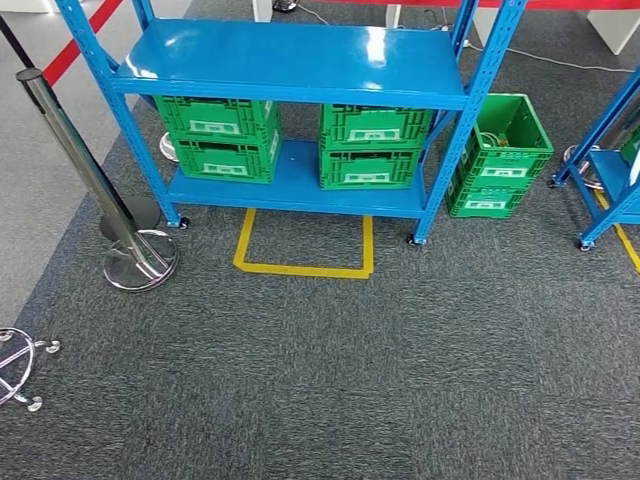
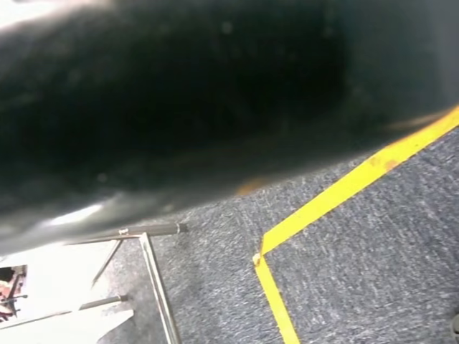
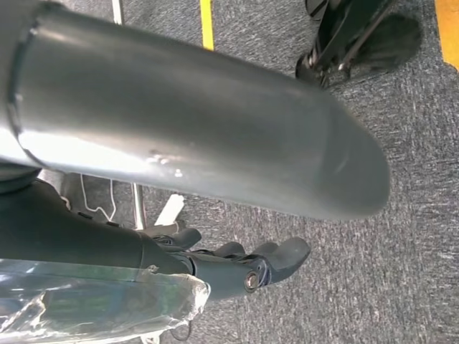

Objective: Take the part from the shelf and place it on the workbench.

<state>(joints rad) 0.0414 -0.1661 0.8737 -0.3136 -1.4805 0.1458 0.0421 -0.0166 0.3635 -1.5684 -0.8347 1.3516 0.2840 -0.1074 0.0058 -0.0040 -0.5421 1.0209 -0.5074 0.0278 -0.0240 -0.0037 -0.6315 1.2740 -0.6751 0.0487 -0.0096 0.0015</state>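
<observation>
Standing across the upper half of the head view, the blue shelf (image 1: 302, 65) has 2 levels. Its top board is bare and shiny. The lower board carries 2 stacks of green crates (image 1: 226, 135), 2 crates in each, 1 stack at centre left and 1 at centre. An open green crate (image 1: 507, 150) sits on another green crate just right of the shelf's right post. Yellow floor tape (image 1: 306, 268) marks 3 sides of a square in front of the shelf, at centre frame. A chrome barrier post (image 1: 90, 175) leans at the left, and a second blue rack (image 1: 607, 165) cuts in at the right edge.

In the right wrist view, the right hand (image 3: 238, 265) points its dark fingers (image 3: 281, 254) out nearly straight under the thick grey thumb. A clear plastic-wrapped item (image 3: 102, 304) lies against the hand. Whether the fingers grip it, or whether it is the part, I cannot tell.

The left hand (image 2: 162, 107) is a dark blur, so I cannot tell how its fingers lie.
</observation>
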